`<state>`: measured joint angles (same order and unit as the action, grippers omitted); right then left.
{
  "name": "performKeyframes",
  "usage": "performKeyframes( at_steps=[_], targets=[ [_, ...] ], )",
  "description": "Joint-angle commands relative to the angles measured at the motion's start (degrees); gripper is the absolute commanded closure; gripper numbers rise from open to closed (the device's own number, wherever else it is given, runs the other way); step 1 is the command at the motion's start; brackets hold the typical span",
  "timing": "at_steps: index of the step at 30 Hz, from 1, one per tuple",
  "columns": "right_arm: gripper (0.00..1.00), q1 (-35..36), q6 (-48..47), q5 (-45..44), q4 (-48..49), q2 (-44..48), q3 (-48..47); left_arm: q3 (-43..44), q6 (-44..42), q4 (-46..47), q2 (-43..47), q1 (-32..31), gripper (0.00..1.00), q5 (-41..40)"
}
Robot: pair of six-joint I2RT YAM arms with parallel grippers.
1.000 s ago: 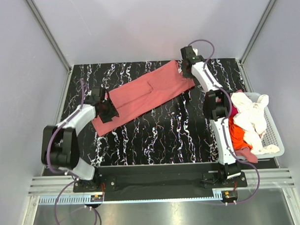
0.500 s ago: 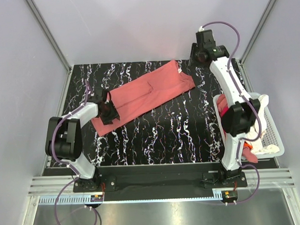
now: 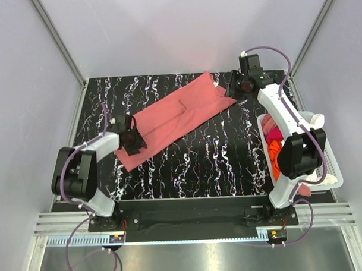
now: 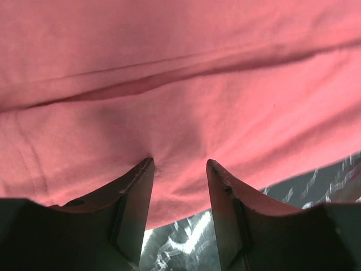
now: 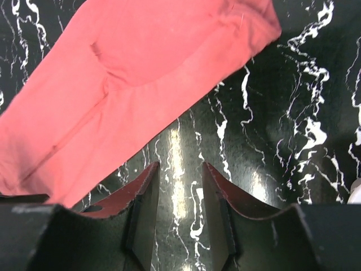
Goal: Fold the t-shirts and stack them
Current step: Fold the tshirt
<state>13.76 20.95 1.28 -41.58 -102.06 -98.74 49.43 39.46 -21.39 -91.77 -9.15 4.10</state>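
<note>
Left gripper (image 3: 132, 139) sits at the lower-left end of the salmon-pink t-shirt (image 3: 180, 112), jaws parted, tips against the cloth with nothing clamped between them. Right gripper (image 3: 234, 89) hangs just off the shirt's upper-right end, jaws parted over the black marbled table (image 3: 200, 164), holding nothing. The shirt lies flat, diagonally across the centre. At right, a white slatted basket (image 3: 332, 160) holds orange cloth (image 3: 277, 165).

My dark fingers (image 4: 132, 203) look like matt hard plastic. The pink t-shirt (image 3: 177, 115) is soft matt cloth. The black marbled table (image 3: 217, 152) shines glossy; the white basket (image 3: 332, 166) is smooth plastic.
</note>
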Motion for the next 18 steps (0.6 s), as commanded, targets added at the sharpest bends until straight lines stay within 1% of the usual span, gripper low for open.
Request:
performKeyframes(
  at_steps=[1,3,4,5,6,7,8,9,10,13,15,17,18],
  targets=[
    [0.57,-0.14,0.85,2.50,4.05,5.47,2.05,-6.70,5.79,-1.29,2.63,-6.12,0.51,0.91],
    [0.57,-0.14,0.85,2.68,4.93,5.73,3.99,-7.76,10.62,-0.85,3.87,-10.78,0.51,0.48],
    [0.57,-0.14,0.93,2.59,5.28,5.65,4.69,-7.86,12.38,-1.02,4.92,-16.63,0.51,0.21],
    [0.57,-0.14,1.28,2.50,6.15,5.47,6.09,-7.77,16.48,-1.03,5.37,-19.82,0.52,-0.14],
    [0.57,-0.05,1.55,2.41,6.34,4.77,6.62,-7.51,18.79,-1.03,6.24,-23.16,0.52,-0.49],
    [0.58,-0.14,1.72,2.50,6.86,4.16,7.06,-6.37,20.81,-1.11,6.42,-29.46,0.52,-0.93],
    [0.57,-0.14,2.25,2.50,7.39,3.45,7.59,-5.32,23.88,-1.11,6.60,-32.31,0.52,-1.72],
    [0.57,-0.14,2.51,2.85,7.65,1.71,7.68,-4.09,24.60,-1.37,6.69,-34.60,0.51,-1.81],
    [0.58,-0.14,2.95,3.11,7.92,0.73,7.68,-0.68,24.78,-2.33,6.60,-37.75,0.51,-1.64],
    [0.59,-0.14,5.32,2.07,8.36,-3.66,6.28,6.26,22.68,-5.67,7.30,-39.28,0.51,-1.29],
    [0.59,-0.14,7.43,0.31,9.24,-7.34,4.70,8.83,19.35,-5.86,8.26,-39.19,0.50,-0.59],
    [0.59,-0.14,8.75,-0.22,9.85,-10.34,2.08,13.57,15.23,-8.57,8.71,-39.02,0.50,-1.63],
    [0.59,-0.22,9.11,-0.40,9.85,-13.74,0.75,15.85,13.64,-10.06,9.14,-38.49,0.50,-2.16]
  ],
)
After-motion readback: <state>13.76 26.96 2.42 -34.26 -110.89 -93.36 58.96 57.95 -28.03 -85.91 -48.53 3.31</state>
